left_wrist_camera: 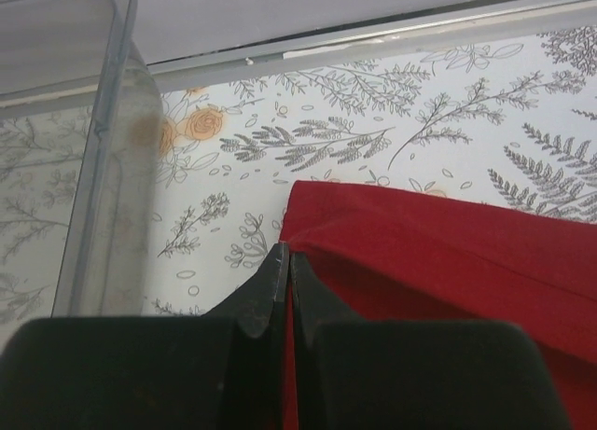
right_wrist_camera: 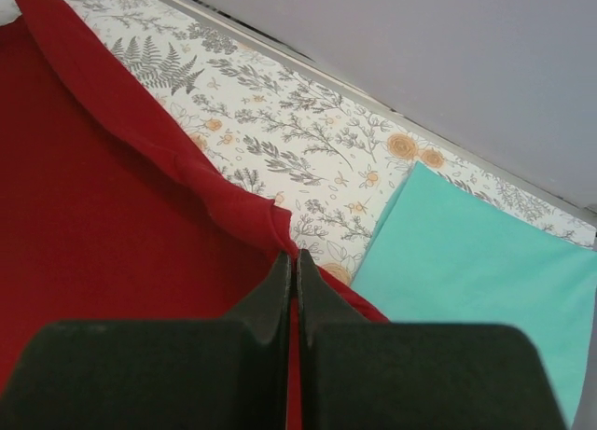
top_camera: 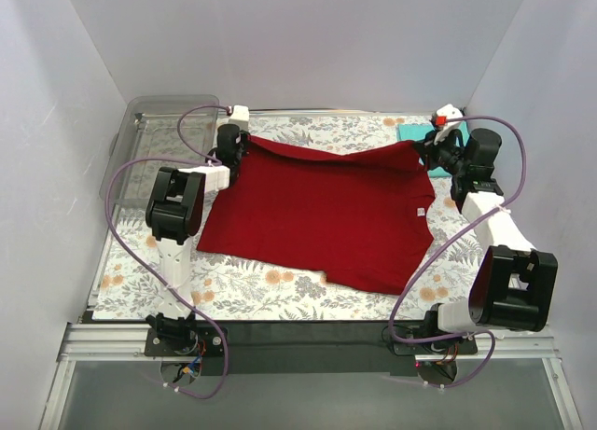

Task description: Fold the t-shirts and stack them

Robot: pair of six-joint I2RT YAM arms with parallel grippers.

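The red shirt [top_camera: 317, 215] lies spread across the flowered table [top_camera: 280, 285]. The left gripper [left_wrist_camera: 284, 257] is clamped on its far left corner, the right gripper [right_wrist_camera: 294, 257] on its far right corner. The teal shirt [right_wrist_camera: 476, 262] lies just beyond the right gripper.

Plain white walls [top_camera: 308, 38] close in three sides. A floral-print table cover [top_camera: 280, 295] fills the middle, with an aluminium rail [top_camera: 93, 341] across the bottom. Lighting is soft and even.
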